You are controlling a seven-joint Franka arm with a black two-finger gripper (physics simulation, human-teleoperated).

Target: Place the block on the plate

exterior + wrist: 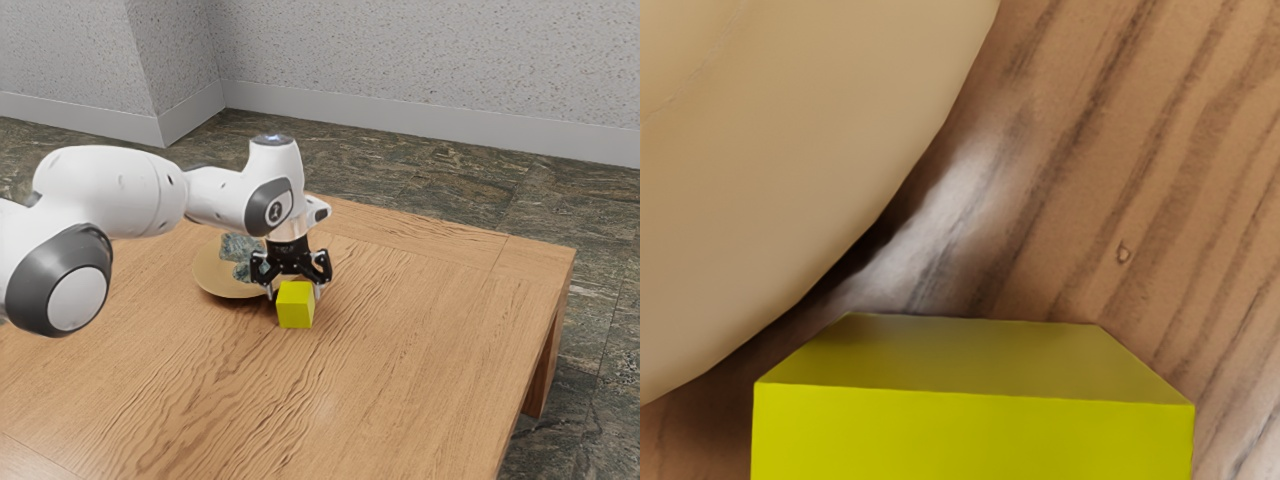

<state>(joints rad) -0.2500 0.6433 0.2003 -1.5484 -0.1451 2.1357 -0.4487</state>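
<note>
The black gripper points down at the yellow block in the exterior view. The block stands upright at the gripper's lower end and covers part of it, so I cannot tell whether the block is held or whether it rests on the table. Close beside it, toward the exterior view's left, lies the round tan plate. In the wrist view the block is large at the lower edge, under the hand, with the curved rim of the plate nearby. The block is not over the plate.
Grey-green, stone-like pieces show at the plate, behind the gripper. The wooden table extends toward the exterior view's right, where its edge drops to the dark floor. My arm reaches in over the table from the exterior view's left.
</note>
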